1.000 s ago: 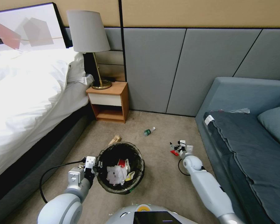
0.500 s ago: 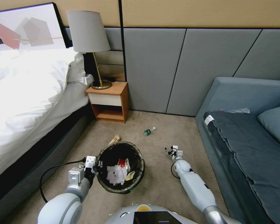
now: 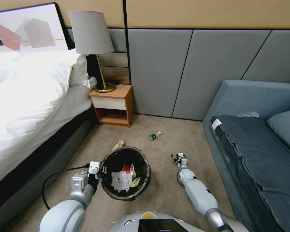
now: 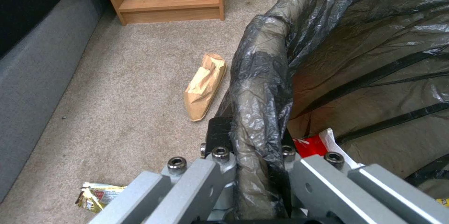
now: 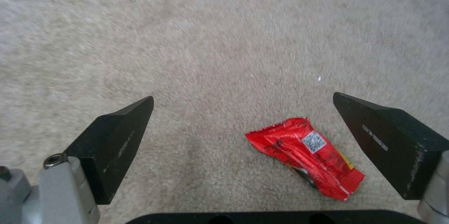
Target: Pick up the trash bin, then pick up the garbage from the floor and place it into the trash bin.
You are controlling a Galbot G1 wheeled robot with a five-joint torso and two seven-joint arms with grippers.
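A: Where's the trash bin (image 3: 126,174)?
B: Held up off the carpet, its bag-lined rim pinched by the left gripper (image 3: 98,170) at nine o'clock.
A: And the right gripper (image 5: 243,136)?
B: Spread wide above a red wrapper (image 5: 306,152); a green-labelled bottle (image 3: 154,136) lies at its eleven o'clock.

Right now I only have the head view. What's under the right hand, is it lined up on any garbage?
Observer: Yes. The right hand is open over the carpet, and a red wrapper lies between its fingers, nearer one of them.
Operator: Is the left hand really gripping the bin?
Observer: The left hand is shut on the trash bin rim, one finger inside, one outside.
Operator: Any litter I'm missing?
Observer: A crumpled yellow wrapper lies on the carpet close to the left hand.
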